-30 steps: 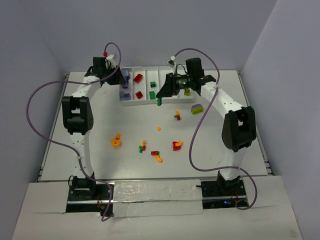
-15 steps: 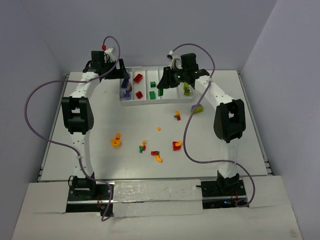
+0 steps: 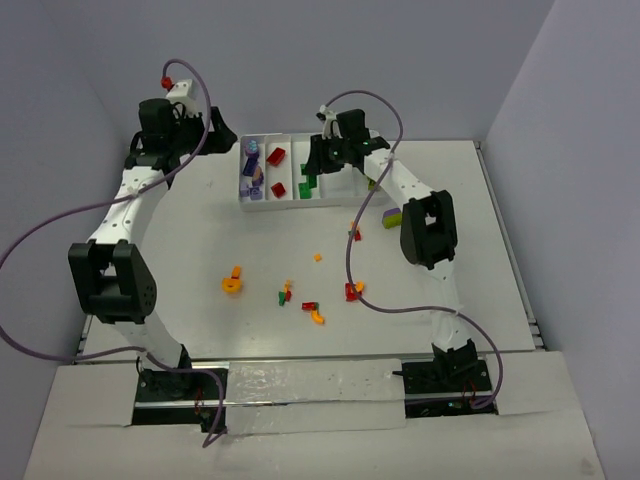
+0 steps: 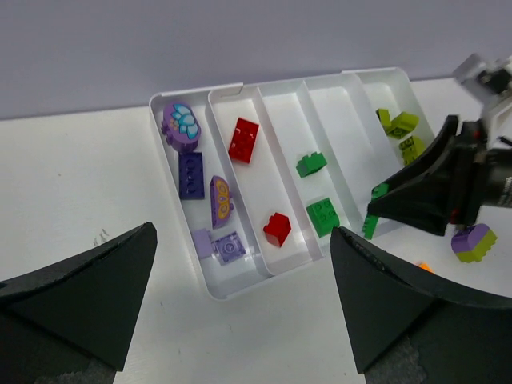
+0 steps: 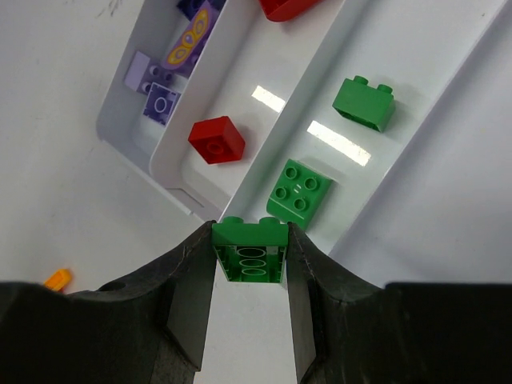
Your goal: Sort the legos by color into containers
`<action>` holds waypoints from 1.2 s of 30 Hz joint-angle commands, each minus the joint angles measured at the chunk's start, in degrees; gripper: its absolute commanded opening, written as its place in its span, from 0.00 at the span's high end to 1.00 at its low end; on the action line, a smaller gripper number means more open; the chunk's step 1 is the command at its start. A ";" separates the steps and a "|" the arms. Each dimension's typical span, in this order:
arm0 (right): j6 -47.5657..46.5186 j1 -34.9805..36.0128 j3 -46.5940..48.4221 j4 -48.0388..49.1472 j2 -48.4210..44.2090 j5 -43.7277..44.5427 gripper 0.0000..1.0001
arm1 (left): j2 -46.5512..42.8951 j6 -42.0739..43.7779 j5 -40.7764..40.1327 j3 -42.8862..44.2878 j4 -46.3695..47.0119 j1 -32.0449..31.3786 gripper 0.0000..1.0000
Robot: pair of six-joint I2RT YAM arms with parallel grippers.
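The left gripper [image 3: 212, 138] is hanging wide open at about 11 o'clock on the table [image 3: 180, 260], just left of the tray [image 4: 344, 136], with nothing between its matte black, wedge-shaped fingers [image 4: 88, 296]. The tray is glossy white plastic, a rectangle cut into long narrow slots by thin walls.

The left wrist view is showing what is lying in the slots, left to right: purple pieces [image 4: 192, 174], some flat and one rounded and printed; two red bricks [image 4: 243, 140]; two dark green bricks [image 4: 310, 164]; and lime green bricks [image 4: 398, 124] in the last slot.

The top view is showing the loose bricks [image 3: 232, 280], orange, red and green, lying scattered on the table toward 6 o'clock from the tray. A purple-and-lime piece [image 3: 391, 214] is lying at 4 o'clock from it.

The right wrist view is showing the right gripper [image 5: 250, 256] up close. It is pinching a studded green brick [image 5: 250, 234] by its sides, jaws narrow, over the tray's near end. In the right wrist view, the brick is hanging at 7 o'clock from a square green brick [image 5: 298, 192].
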 commanded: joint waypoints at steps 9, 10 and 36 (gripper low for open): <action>-0.30 2.10 6.66 1.40 5.00 6.67 0.70 | -3.46 2.51 -1.46 -6.01 1.21 0.17 0.01; -0.36 2.16 6.67 1.51 5.24 7.03 0.64 | -3.69 3.22 -1.46 -6.43 0.63 0.22 0.01; -14.82 -8.34 -39.26 -7.41 -34.52 21.66 0.02 | -10.82 11.99 7.11 -18.83 -1.06 0.08 0.01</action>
